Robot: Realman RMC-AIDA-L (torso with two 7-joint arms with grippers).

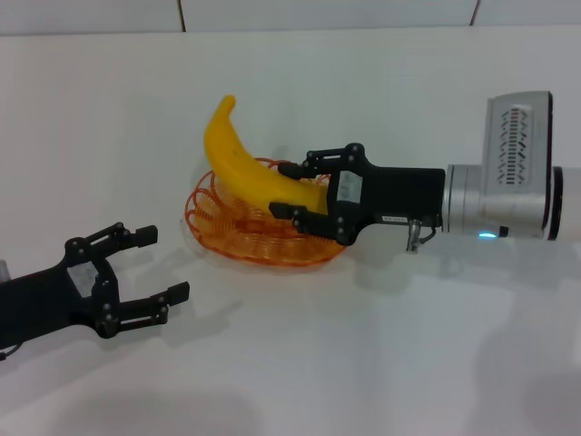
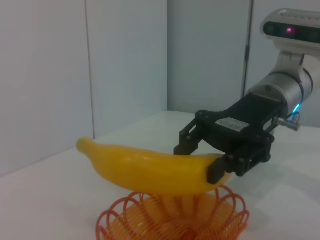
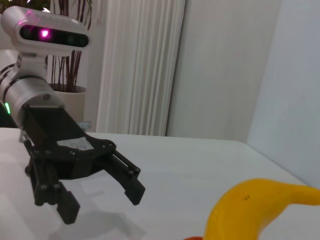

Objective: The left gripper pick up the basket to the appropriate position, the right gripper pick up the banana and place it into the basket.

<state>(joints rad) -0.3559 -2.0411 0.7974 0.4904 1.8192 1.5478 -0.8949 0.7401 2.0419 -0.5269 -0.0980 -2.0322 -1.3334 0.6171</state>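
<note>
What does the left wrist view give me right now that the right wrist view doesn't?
Only the left wrist view shows the right gripper shut on the banana, holding it just above the basket, clear of the wire rim.

Only the right wrist view shows the left gripper, open, holding nothing, above the white table, plus a curtain and a potted plant behind.

Both show the banana, though the right wrist view catches only one end of it and barely any of the basket.

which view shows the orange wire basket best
The head view: the shallow oval orange wire basket shows nearly whole on the white table, part-covered by the yellow plastic banana. The left wrist view shows only its scalloped rim and part of its woven inside. The right wrist view shows barely an orange sliver.
</note>
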